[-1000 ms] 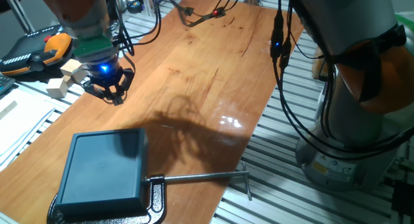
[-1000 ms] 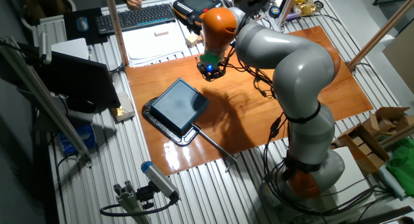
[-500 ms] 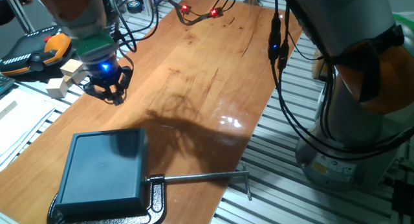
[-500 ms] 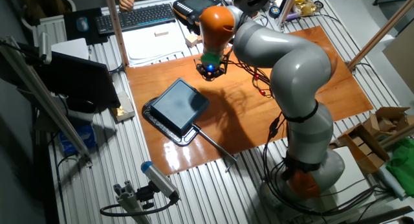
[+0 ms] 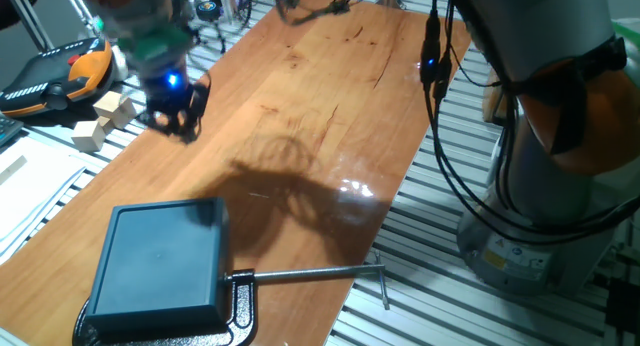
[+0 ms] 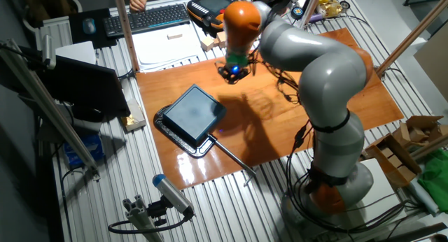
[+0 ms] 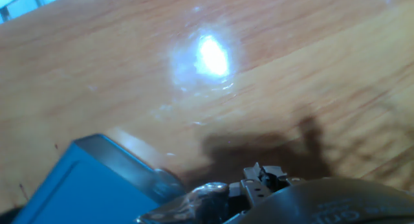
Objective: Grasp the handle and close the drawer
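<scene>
The dark teal flat-topped box (image 5: 160,261) stands at the near left of the wooden table, also seen as the box (image 6: 194,115). I see no drawer tray sticking out of it, and I cannot make out the drawer or its handle as separate parts. My gripper (image 5: 178,118) hangs well beyond the box over the table's left edge, blurred, with its blue light on. The gripper (image 6: 234,74) holds nothing, and its finger gap is too blurred to read. The hand view shows a corner of the box (image 7: 71,188) at lower left.
A black clamp (image 5: 238,311) grips the box's base, and its silver rod (image 5: 310,274) reaches right to the table edge. Wooden blocks (image 5: 100,121) and an orange pendant (image 5: 60,76) lie off the table's left side. Cables (image 5: 440,136) hang along the right edge.
The gripper has risen and moved farther from the box, toward the table's far end. The box and clamp have not moved.
</scene>
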`<state>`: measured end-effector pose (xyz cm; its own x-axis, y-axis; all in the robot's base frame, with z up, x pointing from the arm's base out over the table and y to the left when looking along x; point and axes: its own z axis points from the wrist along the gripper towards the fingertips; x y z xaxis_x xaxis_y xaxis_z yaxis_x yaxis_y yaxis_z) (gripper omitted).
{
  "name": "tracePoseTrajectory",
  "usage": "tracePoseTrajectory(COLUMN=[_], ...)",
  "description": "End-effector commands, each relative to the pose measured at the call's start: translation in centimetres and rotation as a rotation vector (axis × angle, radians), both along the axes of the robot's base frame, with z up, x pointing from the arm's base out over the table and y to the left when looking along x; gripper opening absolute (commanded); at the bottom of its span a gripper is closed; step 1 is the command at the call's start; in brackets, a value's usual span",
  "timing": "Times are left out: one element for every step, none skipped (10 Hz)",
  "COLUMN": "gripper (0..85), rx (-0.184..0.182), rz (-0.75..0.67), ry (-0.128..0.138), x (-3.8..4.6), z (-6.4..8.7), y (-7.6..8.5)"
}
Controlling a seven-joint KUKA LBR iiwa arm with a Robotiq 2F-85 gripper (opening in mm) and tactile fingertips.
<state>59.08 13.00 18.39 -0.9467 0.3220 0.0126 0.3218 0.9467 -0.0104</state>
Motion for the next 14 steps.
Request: tracePoseTrajectory(gripper=[2.0, 2.0, 2.0, 2.0, 2.0, 2.0, 2.0, 2.0, 2.0, 2.0, 2.0, 2.0, 2.0, 2.0], rx=[0.0, -0.002, -0.007, -0.008, -0.013, 0.0, 0.021, 0.024, 0.024, 0.032, 0.038, 0.038, 0.044, 0.048], rz=[0.008, 0.02, 0.039, 0.052, 0.054, 0.049, 0.041, 0.035, 0.038, 0.051, 0.061, 0.067, 0.07, 0.073], ry=[-0.011, -0.025, -0.034, -0.035, -0.032, -0.026, -0.017, -0.014, -0.014, -0.016, -0.019, -0.023, -0.021, -0.02], x=[-0.26, -0.74, -1.24, -1.7, -2.03, -2.31, -2.53, -2.78, -2.91, -2.98, -3.06, -3.12, -3.18, -3.18], z=[1.8, 2.5, 3.1, 3.6, 3.9, 4.1, 4.2, 4.3, 4.4, 4.2, 4.0, 3.9, 3.9, 3.9], y=[-3.1, -4.3, -5.4, -6.4, -6.7, -7.0, -7.3, -7.3, -7.5, -7.8, -8.1, -8.2, -8.4, -8.4])
